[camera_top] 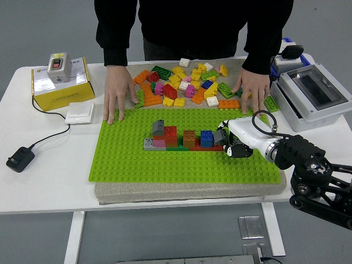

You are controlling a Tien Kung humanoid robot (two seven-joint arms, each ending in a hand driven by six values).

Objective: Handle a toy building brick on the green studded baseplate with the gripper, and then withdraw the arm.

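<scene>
Presently listed, largest first. Counter (pixel 49 181): white, carrying all items below. Person (pixel 192 22): dark top, standing at the far side; one hand (pixel 116 94) flat on the counter at the baseplate's far left corner, the other hand (pixel 253 87) resting among loose bricks at the far right. Green studded baseplate (pixel 181 165): lying flat on a grey pad (pixel 187 192) at centre. Right arm (pixel 308 165): black, entering from the lower right, forearm angled up and left over the baseplate's right edge. Grey enclosure (pixel 313 91): clear lid, far right. Yellow box (pixel 58 85): far left, with a small switch unit (pixel 58 67) on top. Loose brick pile (pixel 187 82): mixed colours, beyond the baseplate. Built row of bricks (pixel 181 139): red, orange, blue, grey, pink, mid-baseplate. Robot hand (pixel 230 141): white, fingers curled at the row's right end, closed around a small grey brick (pixel 220 136) that sits at the row's end. Black plug adapter (pixel 20 159): near left edge.
</scene>
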